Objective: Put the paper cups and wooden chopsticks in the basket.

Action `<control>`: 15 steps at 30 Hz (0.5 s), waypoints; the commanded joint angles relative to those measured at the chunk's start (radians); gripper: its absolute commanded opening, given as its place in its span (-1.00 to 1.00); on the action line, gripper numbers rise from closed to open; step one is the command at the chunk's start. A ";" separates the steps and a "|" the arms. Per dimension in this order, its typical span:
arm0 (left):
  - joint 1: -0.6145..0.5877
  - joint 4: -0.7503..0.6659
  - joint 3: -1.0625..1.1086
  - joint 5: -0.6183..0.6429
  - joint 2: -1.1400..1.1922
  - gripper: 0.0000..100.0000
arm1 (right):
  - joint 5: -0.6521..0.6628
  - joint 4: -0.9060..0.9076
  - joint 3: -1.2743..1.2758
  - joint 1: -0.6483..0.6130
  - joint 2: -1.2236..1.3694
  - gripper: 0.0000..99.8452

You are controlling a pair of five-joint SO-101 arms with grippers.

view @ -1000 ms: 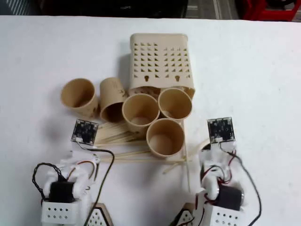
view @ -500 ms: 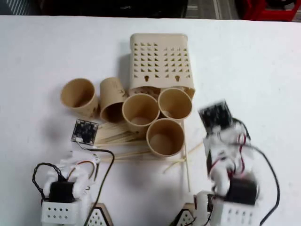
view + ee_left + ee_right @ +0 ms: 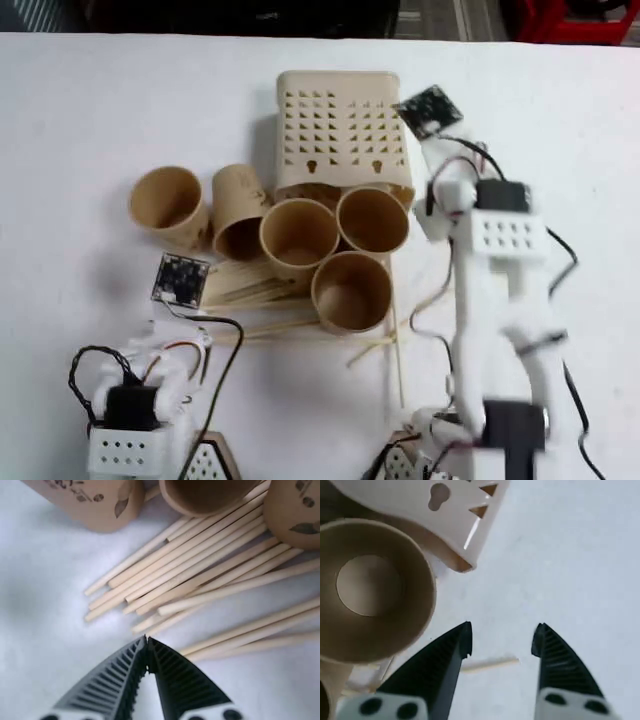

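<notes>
white table (image 3: 90,110), five paper cups (image 3: 299,237)

Chopsticks (image 3: 190,575) part. hid under cups (image 3: 295,510).

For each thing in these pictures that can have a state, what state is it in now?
Basket: lying on its side on the table.
Paper cups: five, empty, all outside the basket.
Chopsticks: loose, lying flat on the table, outside the basket.
Left gripper: shut, holding nothing, near the chopsticks' ends.
Right gripper: open, holding nothing, beside the basket's corner.
</notes>
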 commanded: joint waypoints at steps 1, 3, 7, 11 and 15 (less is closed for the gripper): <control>-0.007 0.005 -0.005 0.005 -0.013 -0.95 | 0.002 -0.065 -0.064 -0.038 0.073 -0.60; -0.007 0.005 -0.005 0.005 -0.013 -0.95 | 0.002 -0.113 -0.061 -0.048 0.108 -0.60; -0.007 0.005 -0.005 0.005 -0.013 -0.95 | -0.049 -0.226 -0.061 -0.051 0.182 -0.60; -0.007 0.005 -0.005 0.005 -0.013 -0.95 | -0.097 -0.308 -0.061 -0.058 0.266 -0.60; -0.007 0.005 -0.005 0.005 -0.013 -0.95 | -0.158 -0.372 -0.061 -0.082 0.323 -0.60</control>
